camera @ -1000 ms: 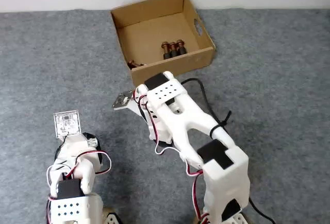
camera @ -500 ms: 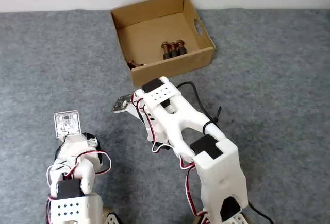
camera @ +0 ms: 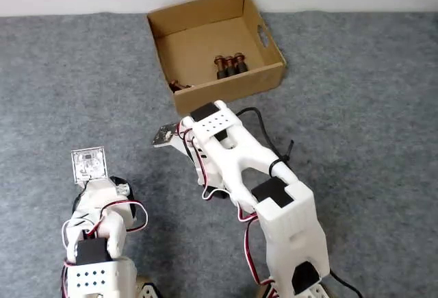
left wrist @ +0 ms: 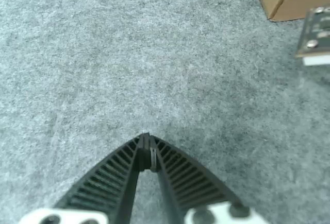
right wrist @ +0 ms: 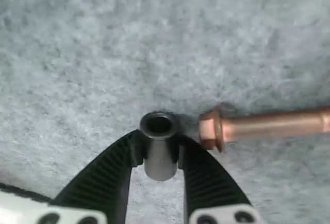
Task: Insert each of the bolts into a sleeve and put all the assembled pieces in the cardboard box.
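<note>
Sleeve (right wrist: 159, 154), dark and short, sits pinched between the narrow-set fingers of the right hand (right wrist: 160, 141), its open end facing the wrist camera. Just beside it a copper bolt (right wrist: 263, 126) lies flat on the grey table (camera: 356, 106), its flanged head nearest the sleeve. From above, this arm is close in front of the cardboard box (camera: 205, 99), where three assembled pieces (camera: 230, 65) lie side by side. The left hand (left wrist: 146, 149) is closed on nothing, low over the table.

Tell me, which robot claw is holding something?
The right gripper: it clamps a dark sleeve, next to a copper bolt lying on the carpet. The left gripper is shut on nothing.
</note>
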